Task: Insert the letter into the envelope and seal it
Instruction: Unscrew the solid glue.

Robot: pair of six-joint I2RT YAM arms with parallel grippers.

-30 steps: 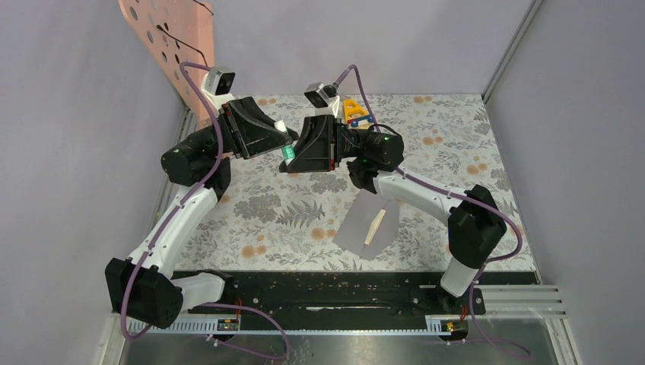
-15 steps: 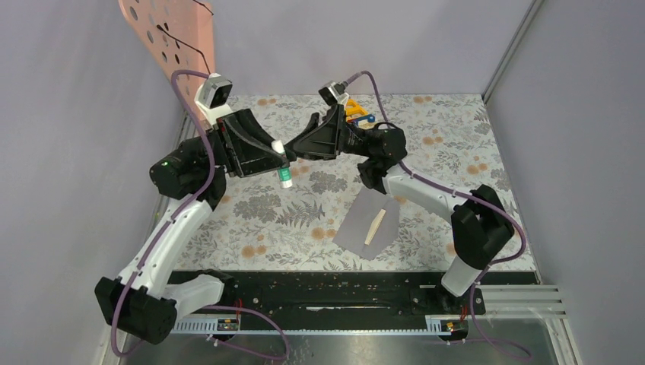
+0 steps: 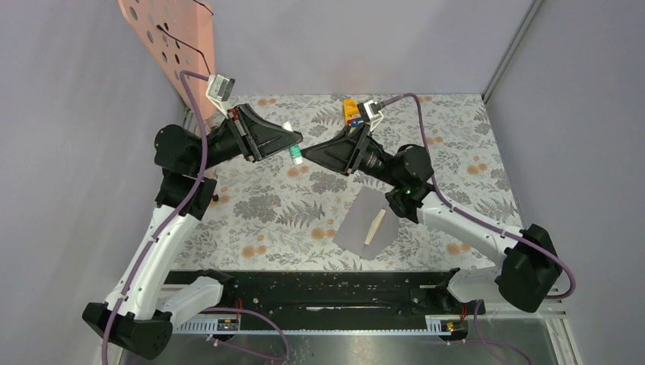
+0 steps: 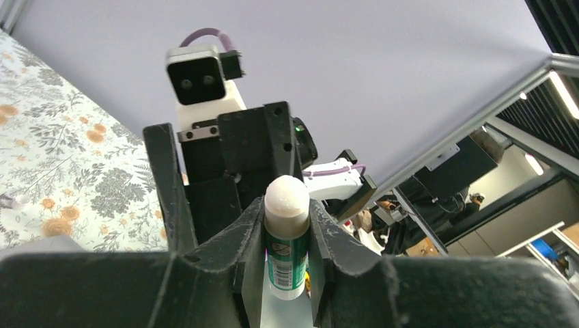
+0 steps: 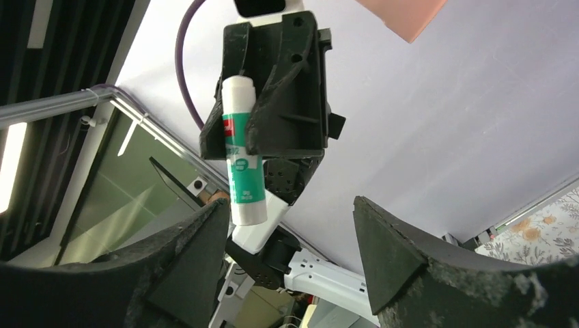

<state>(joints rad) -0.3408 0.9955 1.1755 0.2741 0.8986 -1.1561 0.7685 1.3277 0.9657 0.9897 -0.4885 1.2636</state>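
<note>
Green-labelled glue stick (image 4: 285, 254) clamped in the left gripper (image 3: 292, 143), raised well apart from the envelope (image 3: 356, 228); right gripper (image 5: 290, 225) spread, empty; lower the stick gently, dragging its tip only along the flap edge.

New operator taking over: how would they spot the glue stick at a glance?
Look over the floral table, toward its far middle, where the two arms meet tip to tip. The left end effector clamps the glue stick: a small white tube with a green label, held in the air, unlike the flat grey envelope lying nearer the arm bases.
</note>
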